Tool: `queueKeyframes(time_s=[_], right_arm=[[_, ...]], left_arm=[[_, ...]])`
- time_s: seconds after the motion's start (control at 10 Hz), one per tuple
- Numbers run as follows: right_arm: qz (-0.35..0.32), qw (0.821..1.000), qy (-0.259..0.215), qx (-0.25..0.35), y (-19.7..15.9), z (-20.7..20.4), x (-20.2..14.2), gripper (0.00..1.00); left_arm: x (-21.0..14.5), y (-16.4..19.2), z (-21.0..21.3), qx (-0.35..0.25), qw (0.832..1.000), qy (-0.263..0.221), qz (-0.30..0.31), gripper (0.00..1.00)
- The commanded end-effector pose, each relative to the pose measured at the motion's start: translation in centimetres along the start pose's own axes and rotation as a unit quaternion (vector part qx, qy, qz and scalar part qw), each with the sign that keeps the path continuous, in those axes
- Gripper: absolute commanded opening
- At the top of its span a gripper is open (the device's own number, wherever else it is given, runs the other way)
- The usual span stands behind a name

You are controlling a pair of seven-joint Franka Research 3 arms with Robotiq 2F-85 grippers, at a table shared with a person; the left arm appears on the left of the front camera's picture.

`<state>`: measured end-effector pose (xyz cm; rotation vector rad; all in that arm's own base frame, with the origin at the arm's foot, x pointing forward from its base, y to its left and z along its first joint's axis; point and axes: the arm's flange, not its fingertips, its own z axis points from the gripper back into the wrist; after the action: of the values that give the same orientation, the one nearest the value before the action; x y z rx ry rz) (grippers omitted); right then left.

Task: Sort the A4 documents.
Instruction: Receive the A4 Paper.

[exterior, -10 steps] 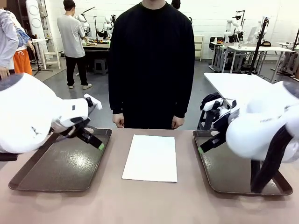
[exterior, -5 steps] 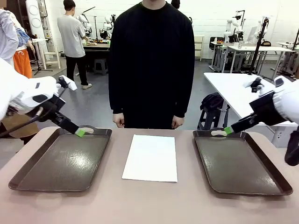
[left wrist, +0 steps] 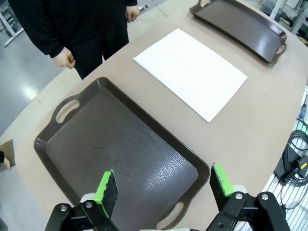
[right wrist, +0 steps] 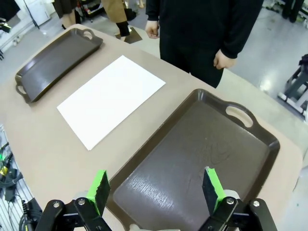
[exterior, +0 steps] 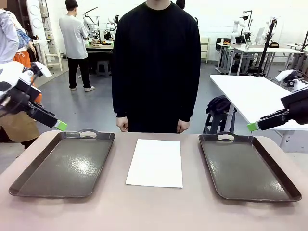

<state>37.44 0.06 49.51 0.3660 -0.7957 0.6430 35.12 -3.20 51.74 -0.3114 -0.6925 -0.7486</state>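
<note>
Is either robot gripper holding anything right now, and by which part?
Nothing is held. The left gripper and right gripper both have open, empty jaws; the A4 documents lie flat on the table, touched by neither.

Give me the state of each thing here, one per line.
left tray: empty.
right tray: empty.
A4 documents: flat on the table between the two trays, untouched.
left gripper: open, holding nothing.
right gripper: open, holding nothing.
</note>
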Motion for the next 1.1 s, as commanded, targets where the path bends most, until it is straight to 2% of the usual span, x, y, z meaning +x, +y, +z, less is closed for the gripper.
queueKeyframes(time_s=[0.0,0.3,0.7,1.0], right_arm=[[0.005,1.0,-0.007,-0.003,0.9,0.6,-2.7,1.0],[0.02,1.0,-0.014,0.014,1.2,1.3,-2.9,1.0],[0.031,0.998,-0.022,0.046,0.8,1.6,-3.6,1.0],[0.037,0.998,-0.009,0.054,0.7,1.3,-3.5,1.0]], left_arm=[[-3.3,-0.7,-0.1,-0.001,1.0,0.002,-0.012,1.0],[-3.7,-0.6,-0.9,0.003,1.0,0.018,-0.021,1.0],[-4.4,0.1,0.0,-0.024,0.999,0.001,-0.021,1.0],[-5.0,0.0,0.3,-0.027,1.0,-0.004,-0.016,1.0]])
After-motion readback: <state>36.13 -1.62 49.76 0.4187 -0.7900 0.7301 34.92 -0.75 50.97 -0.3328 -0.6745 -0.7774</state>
